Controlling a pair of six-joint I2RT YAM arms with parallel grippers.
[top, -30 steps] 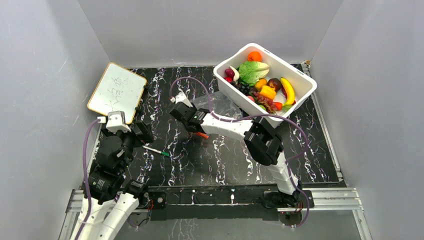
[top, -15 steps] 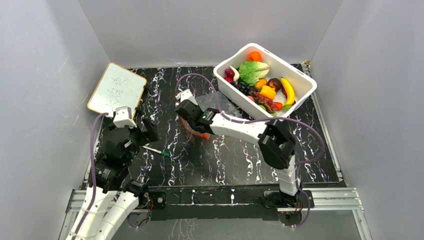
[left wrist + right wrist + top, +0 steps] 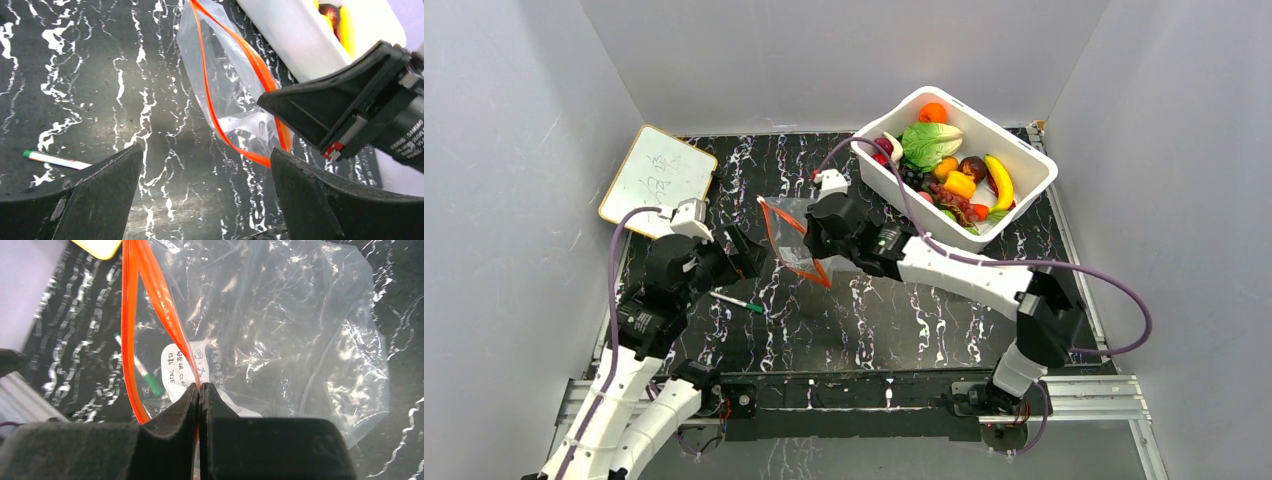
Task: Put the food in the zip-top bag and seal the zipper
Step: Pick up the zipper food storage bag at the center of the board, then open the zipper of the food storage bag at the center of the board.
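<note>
1. Lifting is the change: within the last second our right gripper [image 3: 814,240] has raised the clear crinkly zip-top plastic bag [image 3: 789,238] off the black marbled tabletop [image 3: 874,310] and swung it leftward, away from the white rectangular plastic tub [image 3: 1029,200]
2. Its jaws are pressed together on the thin red-orange zipper strip [image 3: 130,300], pinching one lip, so the bag hangs in the air between the two arms with its mouth slightly parted
3. Our left gripper [image 3: 744,250] has meanwhile moved rightward; its jaws stand wide apart, near the bag's rim and touching nothing
4. We see the glossy toy fruits and vegetables [image 3: 954,170] all in the tub, and none in the bag
5. We judge this as setting up a two-handed hold: the left jaws should take the free lip so the mouth opens for loading
6. Sealing is far off; the slim green-and-white pen [image 3: 736,301] on the tabletop plays no part
</note>
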